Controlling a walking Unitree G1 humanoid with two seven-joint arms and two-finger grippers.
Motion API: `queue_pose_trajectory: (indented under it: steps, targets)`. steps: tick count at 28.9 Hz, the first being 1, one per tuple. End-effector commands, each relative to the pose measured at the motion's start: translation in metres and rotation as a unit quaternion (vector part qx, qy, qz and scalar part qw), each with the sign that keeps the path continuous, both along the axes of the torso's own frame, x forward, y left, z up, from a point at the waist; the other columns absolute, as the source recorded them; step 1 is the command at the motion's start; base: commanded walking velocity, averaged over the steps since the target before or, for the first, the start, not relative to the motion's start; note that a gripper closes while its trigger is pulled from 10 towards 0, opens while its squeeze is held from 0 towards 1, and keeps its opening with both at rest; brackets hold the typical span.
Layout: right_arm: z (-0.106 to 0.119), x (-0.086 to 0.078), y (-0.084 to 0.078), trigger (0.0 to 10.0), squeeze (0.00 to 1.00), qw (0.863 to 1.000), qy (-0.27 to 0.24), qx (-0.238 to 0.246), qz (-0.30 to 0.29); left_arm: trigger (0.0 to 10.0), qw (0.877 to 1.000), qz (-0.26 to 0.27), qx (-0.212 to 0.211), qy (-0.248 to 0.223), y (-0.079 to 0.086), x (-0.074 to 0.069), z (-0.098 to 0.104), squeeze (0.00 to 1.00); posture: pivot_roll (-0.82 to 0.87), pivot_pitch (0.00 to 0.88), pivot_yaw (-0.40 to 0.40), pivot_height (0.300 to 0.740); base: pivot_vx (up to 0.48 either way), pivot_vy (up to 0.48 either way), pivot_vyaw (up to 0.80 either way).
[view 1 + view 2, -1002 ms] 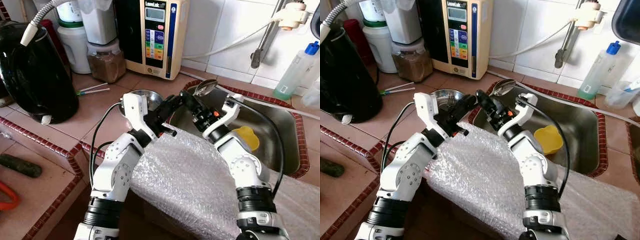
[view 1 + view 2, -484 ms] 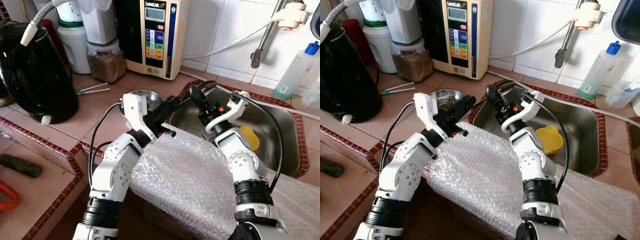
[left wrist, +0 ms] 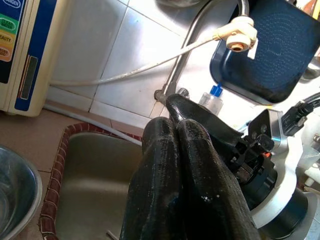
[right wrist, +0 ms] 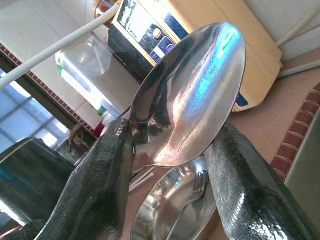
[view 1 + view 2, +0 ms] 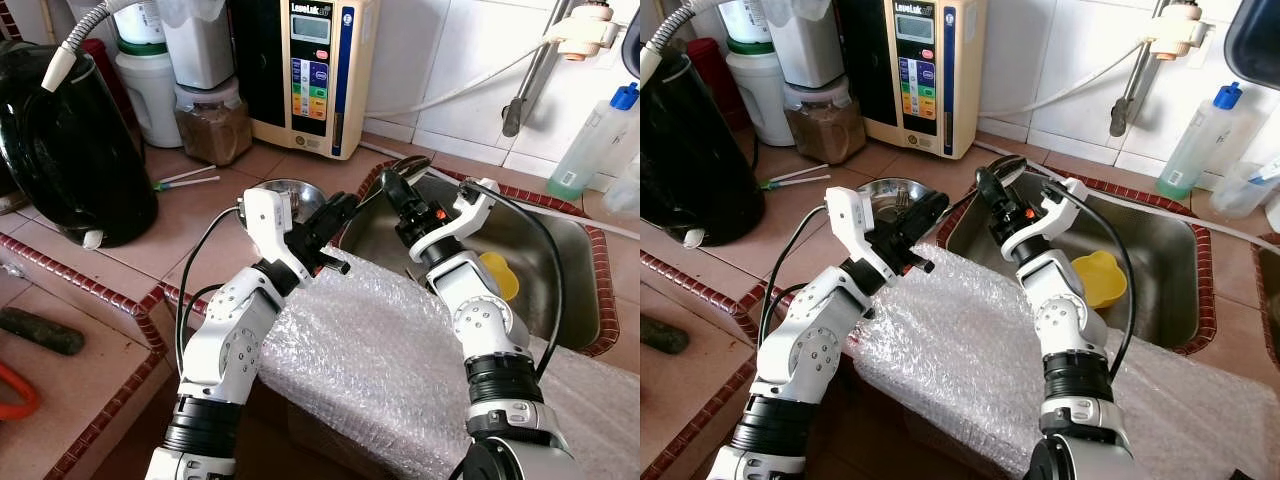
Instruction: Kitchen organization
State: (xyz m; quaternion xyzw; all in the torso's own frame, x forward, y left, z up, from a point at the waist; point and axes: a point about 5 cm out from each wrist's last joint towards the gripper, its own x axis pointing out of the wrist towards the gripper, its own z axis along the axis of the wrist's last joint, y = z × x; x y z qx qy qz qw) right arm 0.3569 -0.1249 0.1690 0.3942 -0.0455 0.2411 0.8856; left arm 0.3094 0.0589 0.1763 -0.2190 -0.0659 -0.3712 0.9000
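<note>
Head view: my right hand (image 5: 397,187) is open around a spoon (image 5: 410,165) above the sink (image 5: 560,250) rim; my left hand (image 5: 335,215), fingers pressed together on the spoon's handle, hovers by the bowl (image 5: 290,190).

Right wrist view: the spoon sits between both fingers; I judge it should go down into the bowl slowly.

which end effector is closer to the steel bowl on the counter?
Left. The left end effector sits beside the steel bowl's rim; the right end effector, open around a spoon, is farther off, at the sink edge.
</note>
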Motion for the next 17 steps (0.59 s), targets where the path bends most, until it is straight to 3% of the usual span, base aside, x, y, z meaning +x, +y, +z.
queue_pose_trajectory:
  steps: [1, 8, 10, 11, 12, 13, 14, 16, 17]
  targets:
    - [-0.002, 0.002, -0.003, 0.0, 0.0, 1.0, 0.008, -0.009, -0.006, 0.0, 1.0, -0.005, 0.0, -0.015, -0.003, -0.001, 0.006, 0.0, 0.01, 0.0, -0.003, 0.74, 0.0, 0.0, 0.0]
    - [-0.002, 0.0, 0.0, 0.0, 0.0, 1.0, 0.002, -0.007, 0.005, 0.0, 1.0, 0.0, 0.009, -0.014, -0.004, 0.0, 0.004, 0.0, 0.01, 0.0, -0.001, 0.74, 0.0, 0.0, 0.0]
    - [-0.002, 0.0, -0.001, 0.0, 0.0, 1.0, 0.003, -0.007, 0.001, 9.0, 1.0, 0.01, 0.021, 0.0, -0.002, 0.001, -0.002, 0.0, 0.01, 0.0, -0.002, 0.74, 0.0, 0.0, 0.0]
    - [-0.002, 0.0, -0.001, 0.0, 0.0, 1.0, 0.003, -0.007, 0.001, 9.0, 1.0, 0.011, 0.021, 0.001, -0.002, 0.001, -0.003, 0.0, 0.01, 0.0, -0.002, 0.74, 0.0, 0.0, 0.0]
    - [-0.002, 0.0, -0.001, 0.0, 0.0, 1.0, 0.003, -0.007, 0.0, 10.0, 1.0, 0.012, 0.021, 0.004, -0.001, 0.002, -0.004, 0.0, 0.01, 0.0, -0.001, 0.74, 0.0, 0.0, 0.0]
    - [-0.002, 0.0, -0.001, 0.0, 0.0, 1.0, 0.003, -0.006, -0.001, 10.0, 1.0, 0.012, 0.019, 0.007, 0.0, 0.002, -0.005, 0.0, 0.01, 0.0, -0.001, 0.74, 0.0, 0.0, 0.0]
    - [-0.003, 0.001, -0.002, 0.0, 0.0, 1.0, 0.003, -0.007, -0.002, 10.0, 1.0, 0.017, 0.023, 0.009, 0.001, 0.003, -0.007, 0.23, 0.01, 0.0, -0.001, 0.74, 0.0, 0.0, 0.0]
    - [-0.003, 0.001, -0.002, 0.0, 0.0, 1.0, 0.004, -0.007, -0.004, 10.0, 0.999, 0.02, 0.027, 0.012, 0.003, 0.004, -0.01, 0.22, 0.01, 0.0, -0.001, 0.74, 0.0, 0.0, 0.0]
    - [-0.003, 0.001, -0.002, 0.0, 0.0, 1.0, 0.004, -0.007, -0.006, 10.0, 0.999, 0.025, 0.031, 0.017, 0.004, 0.005, -0.013, 0.28, 0.01, 0.0, 0.0, 0.74, 0.0, 0.0, 0.0]
